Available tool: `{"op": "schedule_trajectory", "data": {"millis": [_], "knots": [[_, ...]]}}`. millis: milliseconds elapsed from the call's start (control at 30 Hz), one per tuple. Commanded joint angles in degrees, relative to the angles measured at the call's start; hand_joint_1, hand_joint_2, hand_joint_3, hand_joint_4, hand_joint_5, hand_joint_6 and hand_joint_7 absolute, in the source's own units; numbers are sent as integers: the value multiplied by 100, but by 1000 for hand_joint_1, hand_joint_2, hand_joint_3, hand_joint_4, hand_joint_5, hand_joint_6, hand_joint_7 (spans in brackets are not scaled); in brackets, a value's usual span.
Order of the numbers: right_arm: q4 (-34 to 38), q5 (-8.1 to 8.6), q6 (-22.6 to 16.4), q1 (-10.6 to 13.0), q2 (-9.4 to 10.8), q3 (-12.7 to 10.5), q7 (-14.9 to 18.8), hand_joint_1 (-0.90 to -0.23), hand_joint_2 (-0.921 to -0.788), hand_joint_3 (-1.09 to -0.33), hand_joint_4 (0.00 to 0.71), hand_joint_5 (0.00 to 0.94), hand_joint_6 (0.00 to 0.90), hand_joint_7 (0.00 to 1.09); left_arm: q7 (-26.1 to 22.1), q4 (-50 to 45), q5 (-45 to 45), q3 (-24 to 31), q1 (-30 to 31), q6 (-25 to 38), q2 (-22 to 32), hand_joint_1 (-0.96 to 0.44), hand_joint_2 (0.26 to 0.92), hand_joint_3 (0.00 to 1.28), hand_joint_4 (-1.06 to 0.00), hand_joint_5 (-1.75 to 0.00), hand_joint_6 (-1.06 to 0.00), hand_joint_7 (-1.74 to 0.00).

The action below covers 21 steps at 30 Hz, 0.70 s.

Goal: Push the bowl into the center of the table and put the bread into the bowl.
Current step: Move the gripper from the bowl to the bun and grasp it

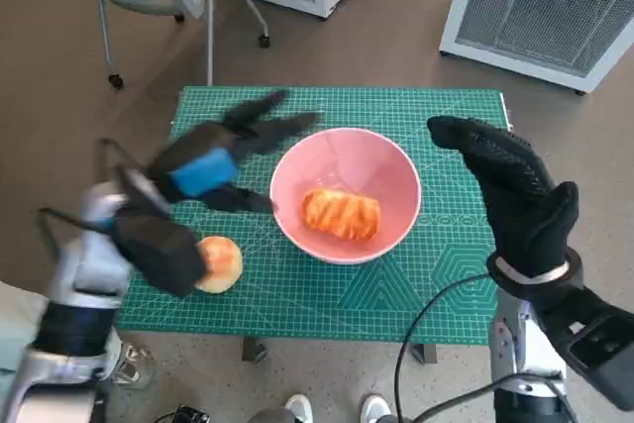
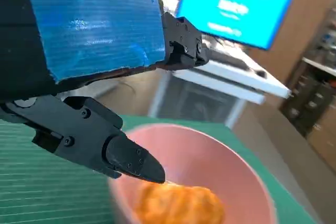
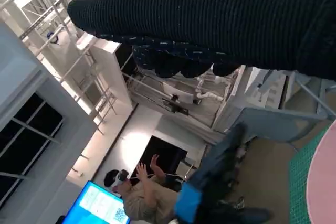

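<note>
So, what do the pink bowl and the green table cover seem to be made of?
The pink bowl looks like smooth plastic or glazed ceramic: even colour and a soft sheen, which one I cannot tell. The green table cover looks like a matte rubbery cutting mat, judging by its printed pale grid lines.

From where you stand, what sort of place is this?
Probably a robotics lab or workshop: a green cutting mat covers the small table, white vented machine cabinets stand on the floor behind it, and a person in a headset sits by a lit blue monitor.
</note>
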Motion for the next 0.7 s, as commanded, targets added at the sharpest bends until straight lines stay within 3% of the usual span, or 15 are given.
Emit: {"op": "schedule_trajectory", "data": {"millis": [33,300,700], "knots": [[21,-38,43,120,20,3,-19,-681,-921,-694,92,0,-1,482,-155,-228,-42,196,314,348,302,-404,856,1,-30,0,-218,0],[152,-22,13,63,21,-6,20,-677,-921,-693,92,0,-1,483,-342,-428,129,224,667,912,609,-391,811,0,-35,-2,-220,-3],[219,42,34,-2,20,24,97,-673,-921,-695,84,0,-1,481,-657,-595,351,-1,1028,1623,682,-305,795,0,-78,-12,-266,-18]]}}
